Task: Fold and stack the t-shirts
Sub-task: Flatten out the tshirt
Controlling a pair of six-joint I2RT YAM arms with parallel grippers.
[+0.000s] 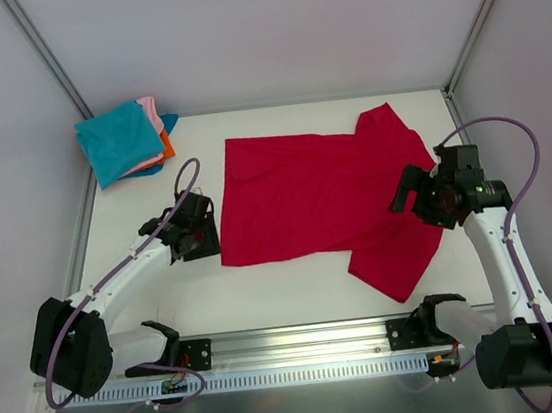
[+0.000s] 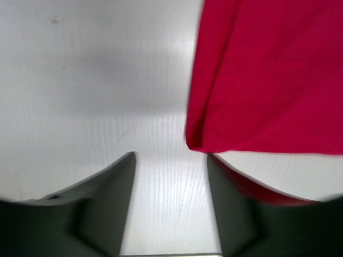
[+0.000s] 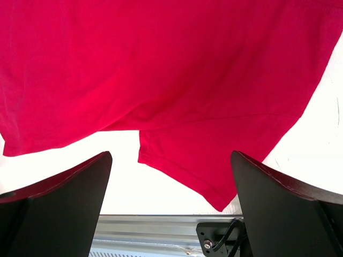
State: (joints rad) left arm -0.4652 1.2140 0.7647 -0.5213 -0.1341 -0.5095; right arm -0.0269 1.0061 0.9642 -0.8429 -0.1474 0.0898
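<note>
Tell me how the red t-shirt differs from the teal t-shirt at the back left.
The red t-shirt lies spread flat mid-table, both sleeves showing; the teal t-shirt is folded into a compact square. The red one lies alone on the table; the teal one tops a stack over pink and orange shirts. Both are plain-coloured cloth.

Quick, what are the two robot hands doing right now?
Left gripper: fingers open, holding nothing, beside the red t-shirt corner.
Right gripper: fingers wide open, holding nothing, above the shirt.

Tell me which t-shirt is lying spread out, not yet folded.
The large bright red cloth t-shirt in the table's middle lies spread flat between both grippers. The teal, pink, orange and blue ones are folded in a pile at the far left corner.
</note>
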